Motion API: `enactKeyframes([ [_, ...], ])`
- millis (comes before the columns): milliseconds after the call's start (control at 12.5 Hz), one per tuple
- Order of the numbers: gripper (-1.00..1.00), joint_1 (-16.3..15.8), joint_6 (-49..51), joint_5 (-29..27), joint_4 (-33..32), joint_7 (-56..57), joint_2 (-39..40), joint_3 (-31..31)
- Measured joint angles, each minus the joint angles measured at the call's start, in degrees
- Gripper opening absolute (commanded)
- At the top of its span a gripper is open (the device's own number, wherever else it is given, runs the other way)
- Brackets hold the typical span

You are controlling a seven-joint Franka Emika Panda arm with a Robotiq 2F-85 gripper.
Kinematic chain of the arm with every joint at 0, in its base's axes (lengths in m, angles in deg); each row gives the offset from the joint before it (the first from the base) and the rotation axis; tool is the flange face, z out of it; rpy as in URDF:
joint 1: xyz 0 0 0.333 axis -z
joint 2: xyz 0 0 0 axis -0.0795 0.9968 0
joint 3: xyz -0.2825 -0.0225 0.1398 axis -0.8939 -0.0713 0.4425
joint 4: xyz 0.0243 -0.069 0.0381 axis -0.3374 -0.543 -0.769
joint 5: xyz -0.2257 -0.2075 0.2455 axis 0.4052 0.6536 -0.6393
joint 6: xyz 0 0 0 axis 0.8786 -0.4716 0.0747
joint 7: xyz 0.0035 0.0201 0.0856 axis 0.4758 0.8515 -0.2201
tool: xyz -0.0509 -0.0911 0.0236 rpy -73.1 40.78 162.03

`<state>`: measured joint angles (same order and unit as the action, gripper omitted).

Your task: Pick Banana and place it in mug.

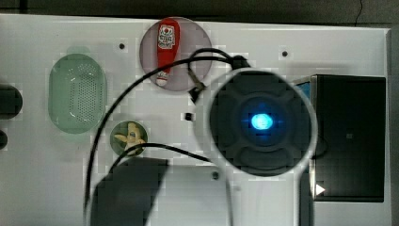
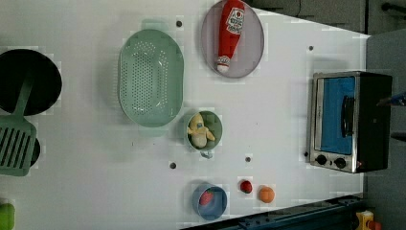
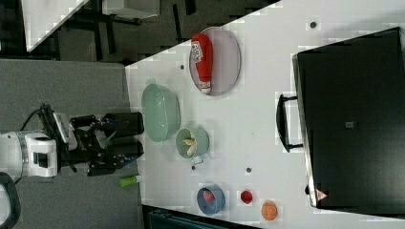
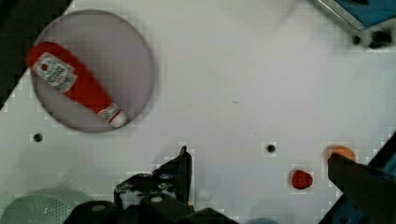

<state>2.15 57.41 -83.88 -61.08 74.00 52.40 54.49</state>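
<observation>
In the top view, the small pale yellow toy banana (image 1: pixel 130 138) with dark brown marks already lies inside the small round muted-green mug (image 1: pixel 115 141), which stands on the white surface (image 1: pixel 37 179) just beside the larger oval pale-green perforated colander (image 1: pixel 77 92); the arm's round white body with its blue light covers much of the top view's right. In the left view, the banana (image 2: pixel 200 132) sits curled within the mug's (image 2: pixel 216 125) rim, so the placing looks done; it appears light and slightly soft, a plush or foam toy by its look, unlikely to break, and its bent shape would best be taken across the narrow middle, should it need taking again. In the left view too, a red ketchup bottle (image 2: pixel 229 33) lies on a round grey plate (image 2: pixel 253 52), and a small blue bowl (image 2: pixel 210 211) holds a red fruit. In the right view, the black gripper (image 3: pixel 135 135) hangs high above the surface, well apart from the mug (image 3: pixel 200 138), its fingers spread wide and holding nothing. In the wrist view, both dark fingers show over the bare surface (image 4: pixel 233 84), with the ketchup bottle (image 4: pixel 74 84) and a small round orange fruit (image 4: pixel 341 152) in sight.
</observation>
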Motion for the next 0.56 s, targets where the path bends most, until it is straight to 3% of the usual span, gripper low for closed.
enactKeyframes([
  [560, 1.00, -0.23, -0.90, -0.22, -1.23, -0.01, 0.97, -0.84],
])
